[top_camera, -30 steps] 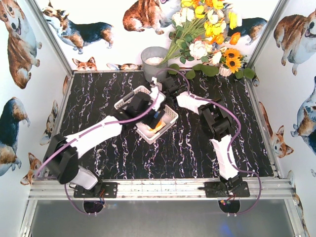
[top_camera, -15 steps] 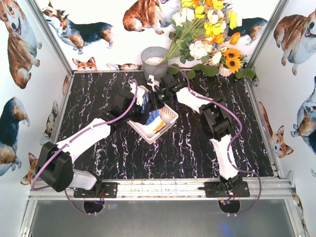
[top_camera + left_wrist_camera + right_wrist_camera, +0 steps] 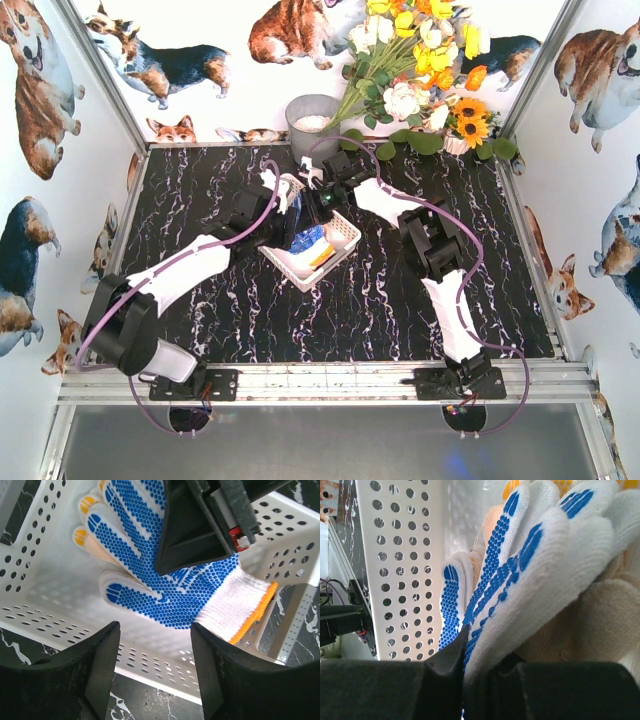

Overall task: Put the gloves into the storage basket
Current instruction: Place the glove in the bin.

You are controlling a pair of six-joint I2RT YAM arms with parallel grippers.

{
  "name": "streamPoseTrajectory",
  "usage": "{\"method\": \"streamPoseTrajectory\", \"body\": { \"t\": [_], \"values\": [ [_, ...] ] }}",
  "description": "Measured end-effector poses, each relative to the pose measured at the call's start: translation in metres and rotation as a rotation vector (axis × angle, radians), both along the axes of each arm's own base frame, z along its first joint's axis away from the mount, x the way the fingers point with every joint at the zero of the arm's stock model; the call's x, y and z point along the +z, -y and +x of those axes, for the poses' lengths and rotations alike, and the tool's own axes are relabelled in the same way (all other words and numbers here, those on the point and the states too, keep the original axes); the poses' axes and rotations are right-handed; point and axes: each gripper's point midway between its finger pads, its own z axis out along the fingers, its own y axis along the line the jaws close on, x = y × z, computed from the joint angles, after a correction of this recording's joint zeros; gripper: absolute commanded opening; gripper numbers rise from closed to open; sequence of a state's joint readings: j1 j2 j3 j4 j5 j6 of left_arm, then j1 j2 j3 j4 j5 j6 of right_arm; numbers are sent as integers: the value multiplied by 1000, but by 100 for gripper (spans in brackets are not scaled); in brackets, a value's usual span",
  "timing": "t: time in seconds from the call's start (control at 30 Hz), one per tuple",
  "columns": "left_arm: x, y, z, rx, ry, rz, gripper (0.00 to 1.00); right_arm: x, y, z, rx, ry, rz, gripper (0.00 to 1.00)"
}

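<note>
Top external view: the storage basket is seen near the middle of the counter, a little toward its far edge, with both arms meeting over it. A second earlier the left arm was stretched across the basket with its gripper down inside. It is now drawn back to the basket's far-left side, and the interior is uncovered. There the blue-dotted glove is shown lying dotted side up inside the basket, on top of a tan glove with orange fingertips. Its orange-trimmed cuff is turned toward one slotted wall.

The left gripper is held just above the basket's rim with its fingers apart and nothing between them, so a release is judged to have been made. The right gripper is pressed together on a fold of the blue-dotted glove. In the left wrist view it is seen bearing down on that glove's palm.

For the task, at least two gloves are judged to be lodged in the basket, with the blue-dotted one not yet let go. No other glove can be made out on the counter from overhead, though parts are hidden by the arms. What is judged to remain is an opening of the right gripper and a lift clear without the knit being dragged out.
</note>
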State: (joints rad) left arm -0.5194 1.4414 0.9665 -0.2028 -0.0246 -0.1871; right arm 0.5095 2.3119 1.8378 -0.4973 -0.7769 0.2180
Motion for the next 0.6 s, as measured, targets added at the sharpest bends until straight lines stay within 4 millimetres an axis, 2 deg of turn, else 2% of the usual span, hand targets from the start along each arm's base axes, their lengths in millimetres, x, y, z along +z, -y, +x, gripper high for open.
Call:
{"method": "streamPoseTrajectory", "body": {
  "t": [0.1, 0.17, 0.37, 0.47, 0.6],
  "values": [
    [-11, -2, 1, 19, -27, 11, 52, -1, 0, 1, -13, -2, -6, 28],
    [-14, -3, 2, 30, -37, 14, 53, -2, 0, 3, -24, -1, -13, 31],
    [-8, -4, 4, 53, -17, -4, 63, 2, 6, 0, -47, 18, -39, 45],
    [2, -8, 2, 67, 16, -19, 64, 16, 10, -1, -62, 49, -48, 53],
    [12, -11, -1, 77, 50, -42, 68, 48, 16, 2, -91, 131, -53, 60]
  ]
}}
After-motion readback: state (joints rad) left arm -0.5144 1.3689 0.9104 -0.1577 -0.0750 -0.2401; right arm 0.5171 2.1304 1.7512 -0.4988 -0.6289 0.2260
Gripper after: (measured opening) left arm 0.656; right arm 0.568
